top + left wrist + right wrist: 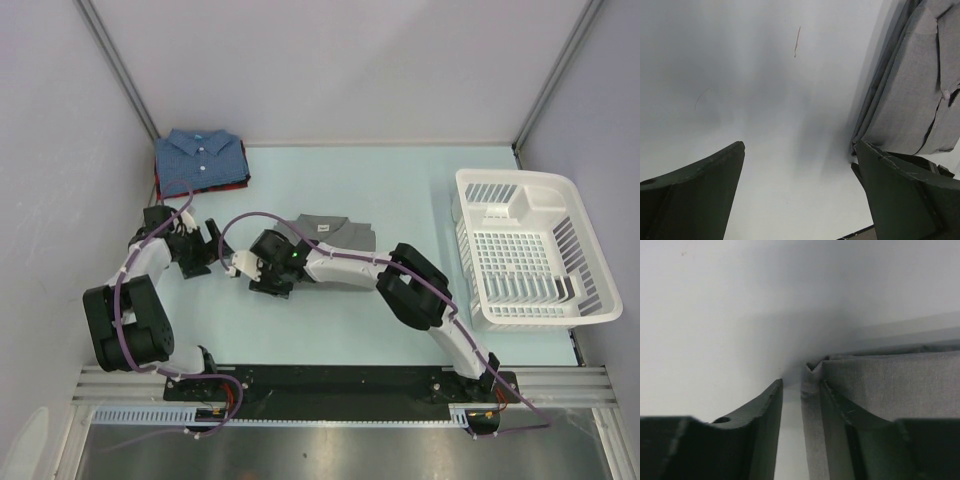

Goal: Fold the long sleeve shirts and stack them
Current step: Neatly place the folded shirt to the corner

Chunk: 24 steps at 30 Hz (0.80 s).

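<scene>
Grey shirt [335,232]: folded, mid-table. My right gripper [801,387]: jaws half-closed astride its left edge, likely to carry it; whether the grip is firm, I cannot tell. My left gripper [800,150]: jaws wide, empty, just beside, ready to help. Blue shirt [200,158]: far-left corner, topping the stack.

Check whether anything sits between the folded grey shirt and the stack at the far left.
Nothing lies on the table between the grey shirt and the blue shirt topping the stack. The open left end effector hangs just left of the grey shirt, close to that line, and may need to back off.
</scene>
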Available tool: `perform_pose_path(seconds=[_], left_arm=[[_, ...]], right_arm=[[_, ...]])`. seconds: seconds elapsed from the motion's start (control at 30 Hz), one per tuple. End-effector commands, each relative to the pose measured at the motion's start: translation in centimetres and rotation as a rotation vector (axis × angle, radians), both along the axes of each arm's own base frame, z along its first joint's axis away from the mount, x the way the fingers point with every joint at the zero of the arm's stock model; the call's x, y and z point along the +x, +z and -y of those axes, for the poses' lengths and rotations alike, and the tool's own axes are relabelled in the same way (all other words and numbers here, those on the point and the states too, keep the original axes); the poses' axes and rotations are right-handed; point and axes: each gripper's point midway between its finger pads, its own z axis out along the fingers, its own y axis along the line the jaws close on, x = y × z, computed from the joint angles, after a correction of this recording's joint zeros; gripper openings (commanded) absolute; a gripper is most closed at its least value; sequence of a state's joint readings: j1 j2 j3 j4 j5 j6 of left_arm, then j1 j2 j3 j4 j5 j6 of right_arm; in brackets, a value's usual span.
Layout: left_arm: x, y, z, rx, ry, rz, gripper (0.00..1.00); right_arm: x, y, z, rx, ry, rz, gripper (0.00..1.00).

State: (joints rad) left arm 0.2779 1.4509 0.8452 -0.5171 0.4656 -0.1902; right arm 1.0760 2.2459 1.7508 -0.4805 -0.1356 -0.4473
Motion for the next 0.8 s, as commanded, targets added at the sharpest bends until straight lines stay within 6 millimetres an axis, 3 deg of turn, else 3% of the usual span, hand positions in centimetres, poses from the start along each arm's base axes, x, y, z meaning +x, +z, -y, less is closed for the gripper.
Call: perform_pose_path(seconds=[0.0,0.1,0.17,0.3,0.43,0.77], left_arm=[[0.2,0.5,-0.2,0.016,-0.003,0.036,0.99],[0.1,0.3,0.3,-0.017,-0.014,0.039,0.99],[0.0,0.3,1.3,-0.068,-0.039,0.047,0.99],[-0.5,1.4,5.2,-0.305,-0.138,0.131,0.99],[-0.2,2.4,7.2,-0.477,-0.134,0.211,0.99],[0.0,2.9,10.5,-0.678,-0.113,0.210,0.99]], right_arm=[[1.0,-0.8,-0.1,0.005,-0.002,0.047,0.36],[1.0,-0.8,0.2,0.013,-0.013,0.037,0.18],[1.3,0.6,0.0,0.044,-0.041,0.033,0.00],[1.8,4.9,-0.5,0.164,-0.053,0.003,0.00],[2.3,8.2,0.0,0.254,-0.073,-0.015,0.00],[1.8,10.6,1.6,0.336,-0.082,-0.075,0.00]])
